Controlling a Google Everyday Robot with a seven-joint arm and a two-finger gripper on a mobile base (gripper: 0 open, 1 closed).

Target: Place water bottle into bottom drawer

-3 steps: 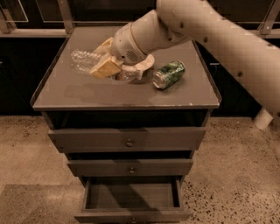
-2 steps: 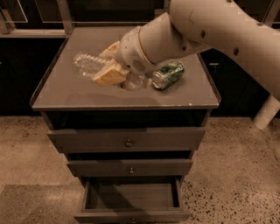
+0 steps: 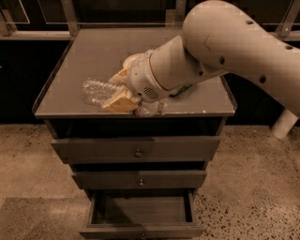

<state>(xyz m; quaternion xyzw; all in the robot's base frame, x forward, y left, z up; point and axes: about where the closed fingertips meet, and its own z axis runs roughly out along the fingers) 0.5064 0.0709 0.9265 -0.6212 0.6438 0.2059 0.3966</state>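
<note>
Office-like space: speckled terrazzo floor (image 3: 253, 187), glazed partitions (image 3: 101, 11), drawer cabinet (image 3: 98, 49) beneath the pincer (image 3: 115, 89) gripping the water bottle (image 3: 93, 92)

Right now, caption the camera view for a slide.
Gripper holds the water bottle near the front edge of the cabinet top, bottom drawer open below.

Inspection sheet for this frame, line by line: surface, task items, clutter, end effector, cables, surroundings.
Surface: grey cabinet top with a raised edge.
Job's things: water bottle is held in the gripper above the top, front left. The bottom drawer is pulled open, with nothing seen inside.
Clutter: a green can, mostly hidden behind the wrist.
Grippers: end effector is low over the top, tan fingers on either side of the bottle's middle, apparently closed on it.
Cables: nothing seen.
Surroundings: speckled floor; dark rails behind the cabinet.
</note>
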